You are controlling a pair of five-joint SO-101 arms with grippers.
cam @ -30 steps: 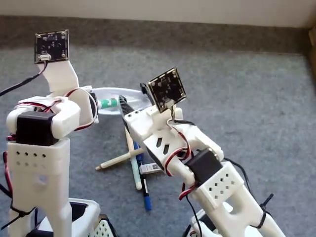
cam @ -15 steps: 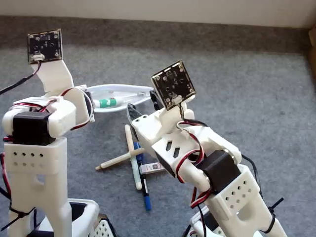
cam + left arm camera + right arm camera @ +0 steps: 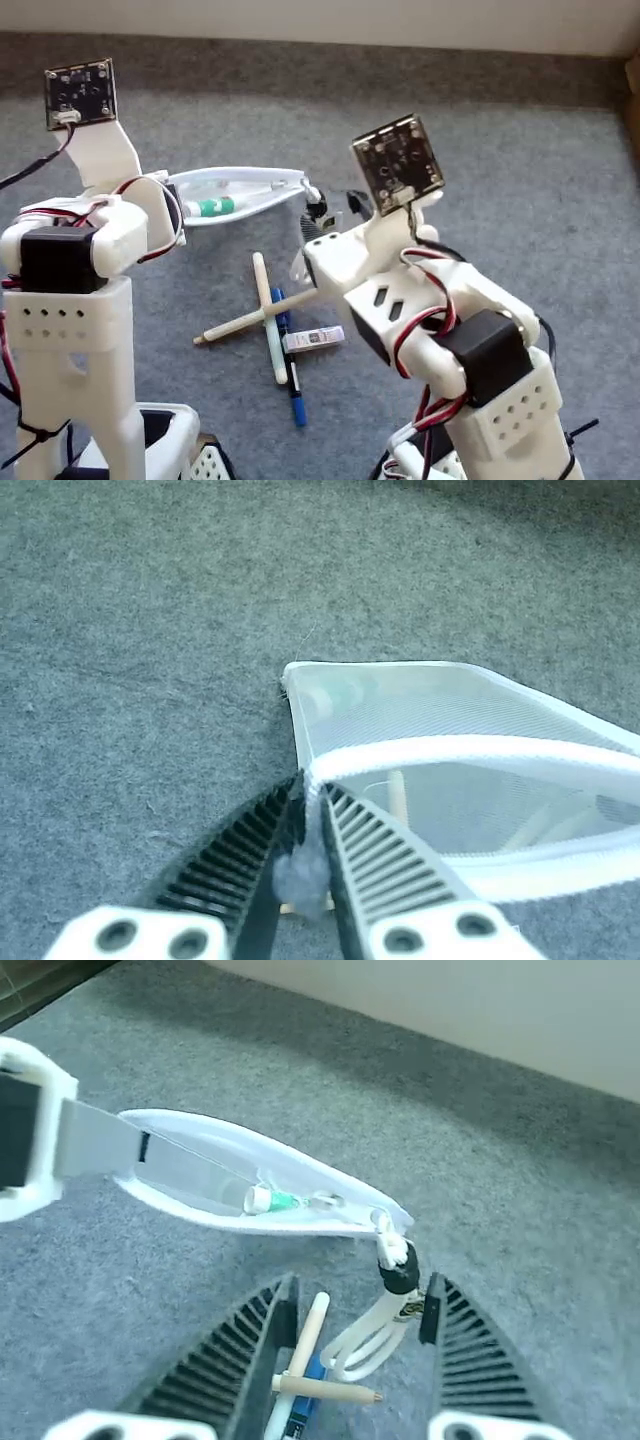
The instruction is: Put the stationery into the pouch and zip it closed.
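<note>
L gripper [image 3: 308,792] pinched tight on pouch [image 3: 430,720] corner. Green-banded item [image 3: 214,208] inside pouch. Pens [image 3: 278,335] piled on carpet [image 3: 520,180] just below it. R gripper [image 3: 360,1290] spread wide at pouch's zip end, white loop [image 3: 362,1348] between jaws, nothing gripped.

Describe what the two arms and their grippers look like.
Both the left arm and right arm are white printed plastic shells with rows of small holes, black servo blocks and red, black and white cables. Each carries a dark square camera board on a white bracket. The left gripper and right gripper have black ribbed fingers on white bases.
</note>
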